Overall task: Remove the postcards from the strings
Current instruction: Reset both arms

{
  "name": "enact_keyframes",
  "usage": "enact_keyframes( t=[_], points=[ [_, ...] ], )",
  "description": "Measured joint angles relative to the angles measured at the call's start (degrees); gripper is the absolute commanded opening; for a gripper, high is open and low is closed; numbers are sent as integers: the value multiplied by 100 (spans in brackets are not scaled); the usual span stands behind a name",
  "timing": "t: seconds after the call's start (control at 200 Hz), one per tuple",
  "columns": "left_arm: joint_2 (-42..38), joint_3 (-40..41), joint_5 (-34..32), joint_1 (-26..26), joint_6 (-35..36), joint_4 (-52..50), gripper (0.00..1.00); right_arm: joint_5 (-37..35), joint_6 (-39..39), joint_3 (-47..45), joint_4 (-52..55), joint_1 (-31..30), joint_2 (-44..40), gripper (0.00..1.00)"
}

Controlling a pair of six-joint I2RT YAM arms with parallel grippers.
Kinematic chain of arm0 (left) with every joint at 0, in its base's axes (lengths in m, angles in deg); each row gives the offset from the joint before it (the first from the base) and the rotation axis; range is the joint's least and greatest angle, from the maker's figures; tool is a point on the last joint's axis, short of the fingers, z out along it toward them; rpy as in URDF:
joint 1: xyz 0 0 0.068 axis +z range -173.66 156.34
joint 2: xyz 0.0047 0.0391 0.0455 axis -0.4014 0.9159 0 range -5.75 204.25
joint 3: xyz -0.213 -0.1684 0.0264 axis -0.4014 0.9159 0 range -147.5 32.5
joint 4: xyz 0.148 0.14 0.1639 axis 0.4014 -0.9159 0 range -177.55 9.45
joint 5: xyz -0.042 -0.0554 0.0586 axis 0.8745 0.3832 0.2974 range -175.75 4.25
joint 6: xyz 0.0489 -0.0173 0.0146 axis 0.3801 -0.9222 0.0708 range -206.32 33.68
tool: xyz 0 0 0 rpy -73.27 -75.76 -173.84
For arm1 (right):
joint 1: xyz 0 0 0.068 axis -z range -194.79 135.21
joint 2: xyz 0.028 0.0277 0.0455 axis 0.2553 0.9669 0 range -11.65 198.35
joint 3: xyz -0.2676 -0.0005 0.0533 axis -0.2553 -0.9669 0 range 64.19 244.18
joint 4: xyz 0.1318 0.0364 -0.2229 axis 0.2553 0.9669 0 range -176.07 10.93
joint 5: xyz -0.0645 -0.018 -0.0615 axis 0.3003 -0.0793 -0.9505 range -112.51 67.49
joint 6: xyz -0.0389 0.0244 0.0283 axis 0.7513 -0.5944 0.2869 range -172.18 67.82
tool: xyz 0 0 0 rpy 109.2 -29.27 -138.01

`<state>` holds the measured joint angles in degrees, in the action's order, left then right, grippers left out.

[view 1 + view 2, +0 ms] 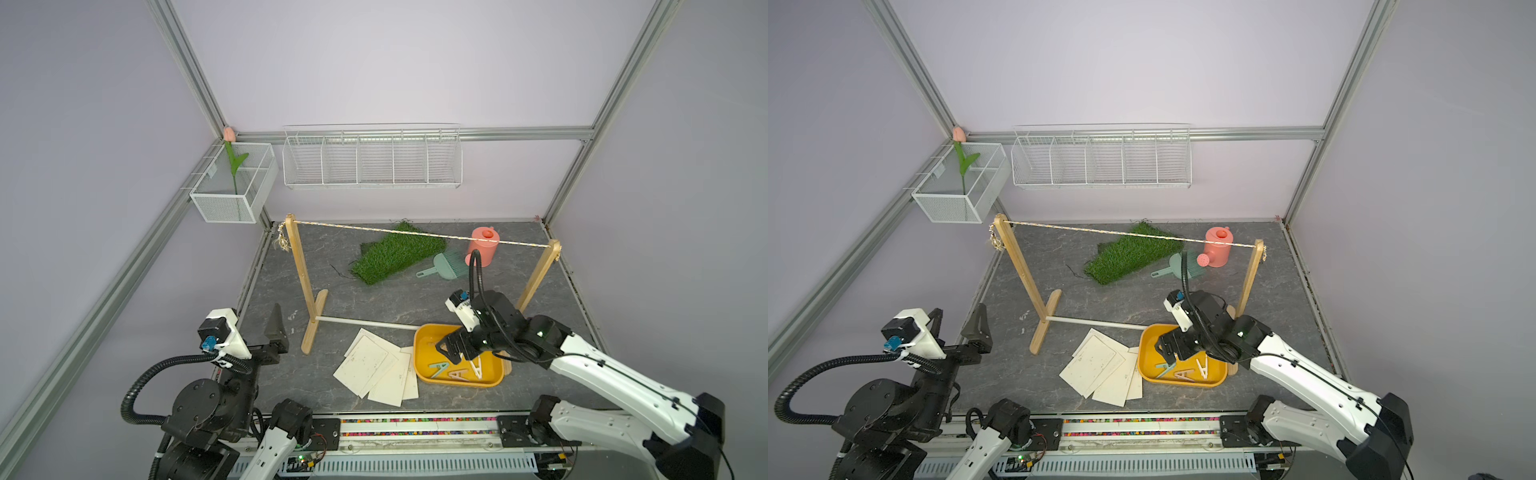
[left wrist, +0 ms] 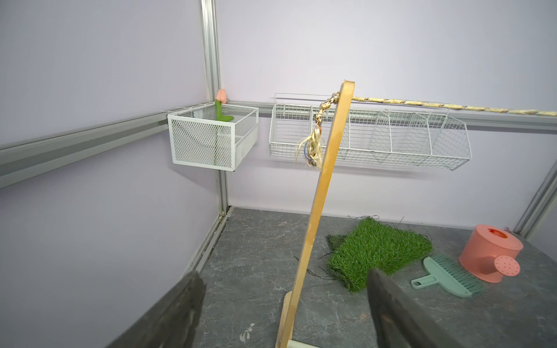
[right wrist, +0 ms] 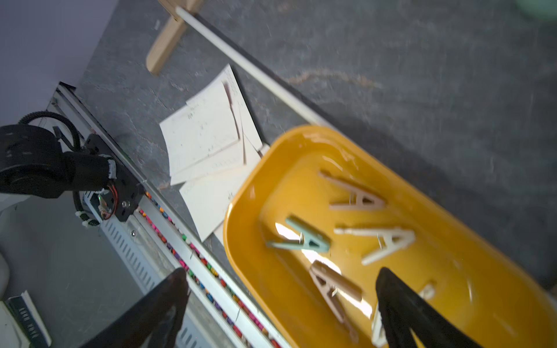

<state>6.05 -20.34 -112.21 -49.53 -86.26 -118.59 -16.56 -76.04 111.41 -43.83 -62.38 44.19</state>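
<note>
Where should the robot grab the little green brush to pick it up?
Probably best to take the brush by its short handle, coming down from above. It lies flat on the table, and the handle sticks out clear of the bristles.

The clothespins (image 3: 310, 233) are smeared by blur in the right wrist view. The lower postcards (image 1: 392, 384) are partly covered by upper ones, and the string (image 2: 452, 106) is cut off at the left wrist view's edge.

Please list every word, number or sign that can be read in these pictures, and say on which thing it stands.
No word is clearly readable, but white letters show on the dark strip at the right wrist view's lower left edge.
Postcards: faint printed marks, too small and blurred to read.
Yellow tray, clothespins, pink watering can: no lettering visible.
</note>
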Motion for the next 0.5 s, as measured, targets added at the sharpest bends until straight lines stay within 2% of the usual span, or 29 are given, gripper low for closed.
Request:
enact_keyframes(
  t=[0.075,0.145,0.235,0.325,0.405,0.5],
  points=[
    [151,55,4,0,26,66,86,-9,-551,-437,629,15,-621,98],
    [317,160,289,0,42,155,85,-146,-1091,-671,1311,42,-1318,98],
    [610,293,1106,0,66,282,82,-494,-1720,-629,2118,103,-2247,95],
    [1010,363,2129,-2,103,472,82,-1156,-2317,-278,2953,136,-2957,94],
    [1379,396,2933,-59,118,643,82,-1838,-2691,96,3545,140,-3230,92],
    [1858,391,3604,-205,160,802,82,-2610,-2942,466,3989,140,-3182,92]
  ],
)
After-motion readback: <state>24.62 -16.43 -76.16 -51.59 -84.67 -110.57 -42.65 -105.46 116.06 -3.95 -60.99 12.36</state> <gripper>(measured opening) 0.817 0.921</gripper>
